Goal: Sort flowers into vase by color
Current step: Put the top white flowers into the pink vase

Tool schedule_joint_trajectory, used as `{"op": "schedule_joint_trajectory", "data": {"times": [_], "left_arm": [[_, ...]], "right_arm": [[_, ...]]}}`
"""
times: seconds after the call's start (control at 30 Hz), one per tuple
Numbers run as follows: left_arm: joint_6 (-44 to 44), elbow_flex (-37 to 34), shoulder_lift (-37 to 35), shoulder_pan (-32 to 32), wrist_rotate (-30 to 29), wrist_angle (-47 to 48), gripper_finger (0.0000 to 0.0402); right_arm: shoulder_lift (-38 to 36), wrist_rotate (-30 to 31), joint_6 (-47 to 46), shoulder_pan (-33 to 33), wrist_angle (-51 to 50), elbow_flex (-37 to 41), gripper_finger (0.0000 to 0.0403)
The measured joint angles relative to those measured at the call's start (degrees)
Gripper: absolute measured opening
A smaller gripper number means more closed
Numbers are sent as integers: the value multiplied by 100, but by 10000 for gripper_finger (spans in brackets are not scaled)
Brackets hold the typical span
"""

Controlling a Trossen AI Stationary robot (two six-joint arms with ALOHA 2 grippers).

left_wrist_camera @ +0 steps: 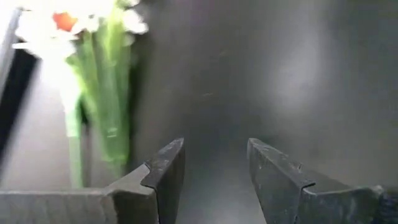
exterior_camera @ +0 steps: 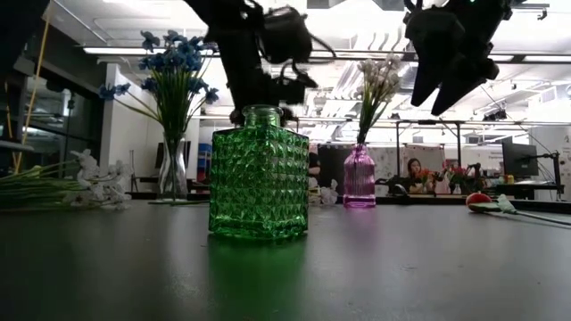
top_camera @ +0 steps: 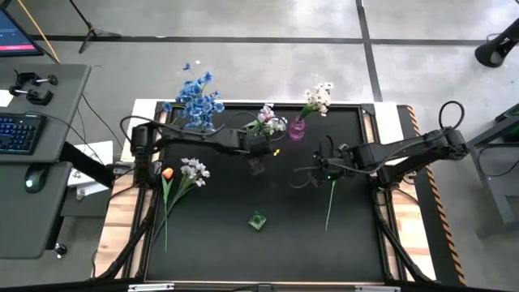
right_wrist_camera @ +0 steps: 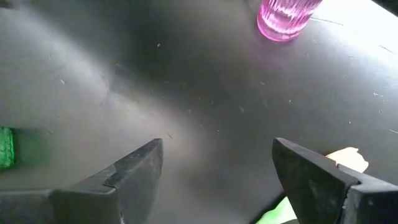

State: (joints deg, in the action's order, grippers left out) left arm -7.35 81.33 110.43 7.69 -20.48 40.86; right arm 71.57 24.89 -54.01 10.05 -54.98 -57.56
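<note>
While both tools (left_wrist_camera: 214,171) (right_wrist_camera: 217,168) hang released, white flowers (top_camera: 194,170) and what seems an orange tulip (top_camera: 168,173) lie left on the counter (top_camera: 219,235).

1. Blue flowers (top_camera: 195,99): a tall bunch standing upright in a clear vase (exterior_camera: 173,169) at the table's far left edge, blossoms spread above its rim.
2. White-pink flowers (top_camera: 319,98): upright in the pink vase (top_camera: 297,130) at the far edge, right of centre.
3. A second pale cluster (top_camera: 266,120) sits just left of the pink vase; what holds it cannot be told.
4. Loose white flowers (top_camera: 193,171) lie flat on the left side, stems running toward the near edge.
5. Orange tulip (top_camera: 168,173) lies beside them, touching.
6. One green stem (top_camera: 330,204) lies right of centre.
7. Green vase (top_camera: 258,221): upright near the centre front, empty.
</note>
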Motion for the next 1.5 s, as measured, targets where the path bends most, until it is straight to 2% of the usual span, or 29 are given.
{"op": "schedule_joint_trajectory", "data": {"times": [0.13,0.37,0.57,0.87,1.03,1.27,1.37,1.5], "left_arm": [[276,2,209,235,-269,91,160],[-59,3,438,1063,647,33,160],[-204,3,424,1589,840,-15,160],[-50,3,461,1815,1070,-64,160],[-51,1,584,1825,1394,-82,160],[-32,6,807,1772,1407,33,158],[198,9,783,1680,1370,28,134],[306,-7,601,1554,1401,82,46]], "right_arm": [[0,200,-265,174,-4,0,291],[0,438,-619,342,-2,0,291],[0,517,-762,399,2,0,291],[2,536,-762,399,40,0,291],[2,641,-772,399,44,0,291],[4,665,-878,399,84,0,291],[4,666,-876,399,102,0,291],[4,823,-876,399,108,0,291]]}}
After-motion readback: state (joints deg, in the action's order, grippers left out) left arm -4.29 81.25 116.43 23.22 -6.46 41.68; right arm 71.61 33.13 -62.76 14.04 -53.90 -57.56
